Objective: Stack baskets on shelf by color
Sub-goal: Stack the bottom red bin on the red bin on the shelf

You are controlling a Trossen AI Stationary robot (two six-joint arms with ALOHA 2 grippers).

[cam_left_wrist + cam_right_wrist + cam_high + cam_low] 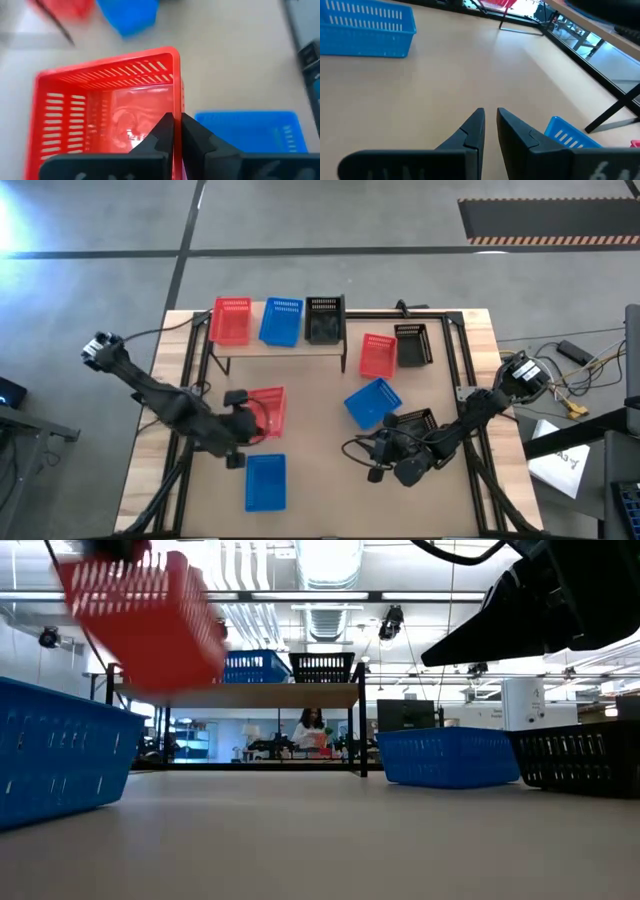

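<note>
The shelf (pixel 278 347) at the table's far side carries a red basket (pixel 232 320), a blue one (pixel 281 321) and a black one (pixel 325 318). My left gripper (pixel 176 121) is shut on another red basket (pixel 107 107), which hangs above the table at mid-left (pixel 140 615). My right gripper (pixel 489 114) hovers at the near right, its fingers a little apart with nothing between them. Loose baskets rest on their bottoms on the table: blue (pixel 265 481), blue (pixel 372 402), red (pixel 378 355), black (pixel 413 344) and black (pixel 415 423). My left gripper pinches one side wall (pixel 177 95) of the red basket at its rim, one finger inside the basket and one outside. The fingers slant down from the table's left. The basket is lifted clear of the table and tilted, its open side up.
The shelf's black end posts and legs (pixel 345 360) stand beside the loose red and black baskets. Bare tabletop (pixel 320 470) lies between the near blue basket and my right arm. In the low view a person shows far off beyond the shelf.
</note>
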